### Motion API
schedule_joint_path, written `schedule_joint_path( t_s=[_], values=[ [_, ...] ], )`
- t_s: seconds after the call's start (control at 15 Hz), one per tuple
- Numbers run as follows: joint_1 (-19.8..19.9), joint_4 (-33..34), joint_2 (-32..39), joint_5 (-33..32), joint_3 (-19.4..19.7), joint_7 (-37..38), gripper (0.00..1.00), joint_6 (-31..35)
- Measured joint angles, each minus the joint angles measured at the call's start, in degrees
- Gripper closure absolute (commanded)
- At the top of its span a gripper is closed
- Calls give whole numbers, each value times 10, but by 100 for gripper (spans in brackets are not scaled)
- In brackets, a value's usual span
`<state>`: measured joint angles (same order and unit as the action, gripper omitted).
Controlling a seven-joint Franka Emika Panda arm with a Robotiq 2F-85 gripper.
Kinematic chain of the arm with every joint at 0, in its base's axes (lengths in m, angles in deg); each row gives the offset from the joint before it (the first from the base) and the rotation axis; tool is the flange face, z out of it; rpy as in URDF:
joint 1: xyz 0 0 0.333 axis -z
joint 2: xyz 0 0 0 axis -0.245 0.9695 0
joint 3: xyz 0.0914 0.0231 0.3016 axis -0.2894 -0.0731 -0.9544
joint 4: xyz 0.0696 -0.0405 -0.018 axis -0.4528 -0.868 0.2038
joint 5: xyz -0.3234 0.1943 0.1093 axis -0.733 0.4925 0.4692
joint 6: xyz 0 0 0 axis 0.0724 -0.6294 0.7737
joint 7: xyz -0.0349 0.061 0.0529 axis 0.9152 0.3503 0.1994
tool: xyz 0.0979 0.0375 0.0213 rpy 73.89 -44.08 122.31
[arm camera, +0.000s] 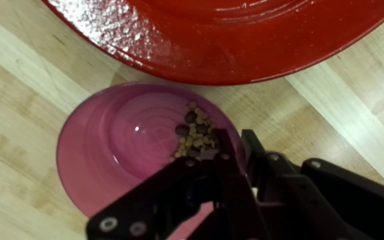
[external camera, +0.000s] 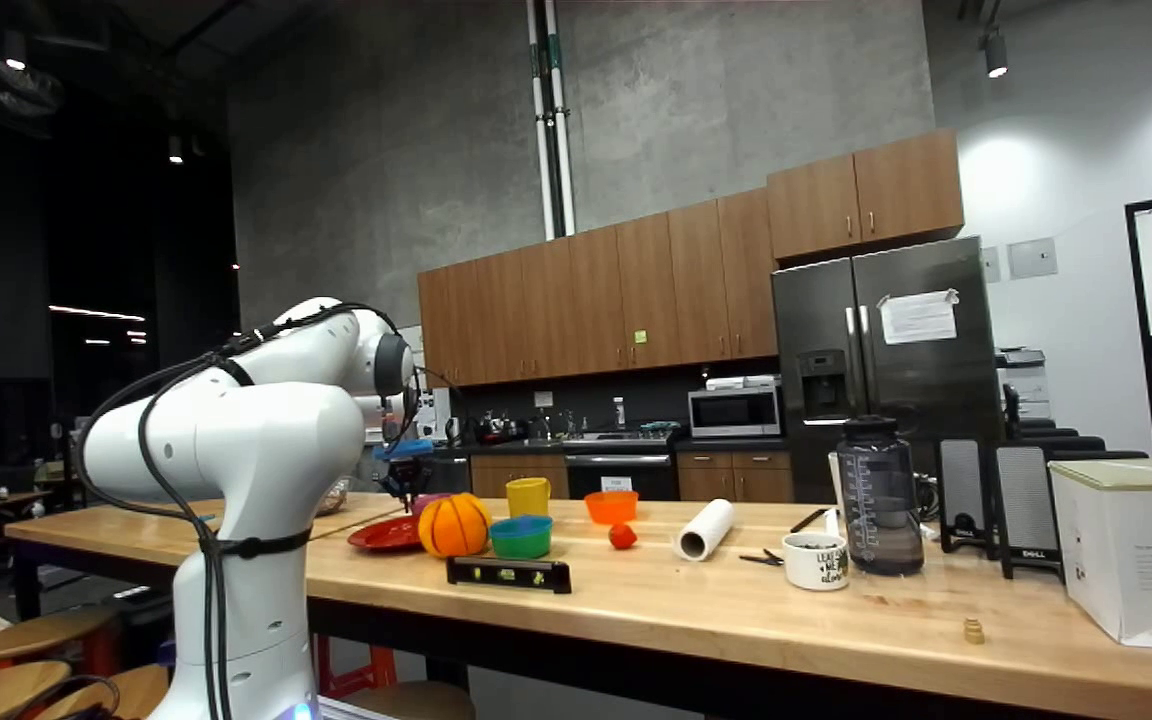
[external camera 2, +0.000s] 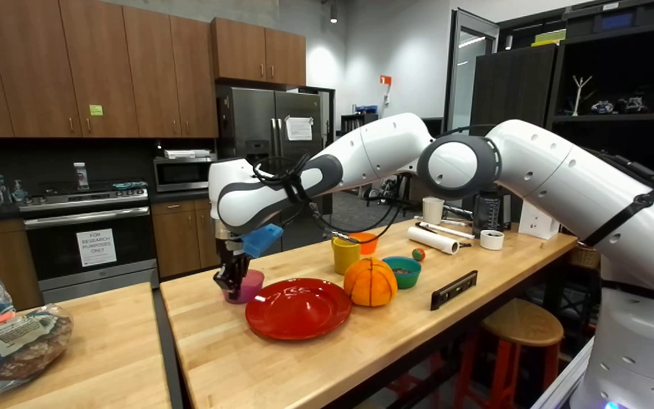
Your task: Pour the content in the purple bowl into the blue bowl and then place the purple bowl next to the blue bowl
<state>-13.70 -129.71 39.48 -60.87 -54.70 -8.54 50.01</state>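
The wrist view looks steeply down past the gripper (arm camera: 236, 144), close over the purple bowl (arm camera: 135, 136) and part of the red plate (arm camera: 212, 56). In an exterior view the camera sits low, well apart from the gripper, facing past the arm (external camera: 276, 440) and up toward the wall cabinets (external camera: 576, 310); in an exterior view it stands nearer the gripper, looking slightly down across the bench (external camera 2: 208, 341). Both exterior views share the arm, gripper, bowl and plate, with the refrigerator (external camera 2: 256, 122) beyond.
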Motion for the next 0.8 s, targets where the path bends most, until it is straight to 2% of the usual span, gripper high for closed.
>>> schedule_joint_path(
  t_s=[0.47, 0.8],
  values=[
    [0, -5, -21, 0, -1, 18, 99, -1],
    [-6, -63, -81, -2, -2, 53, 99, 4]
  ],
)
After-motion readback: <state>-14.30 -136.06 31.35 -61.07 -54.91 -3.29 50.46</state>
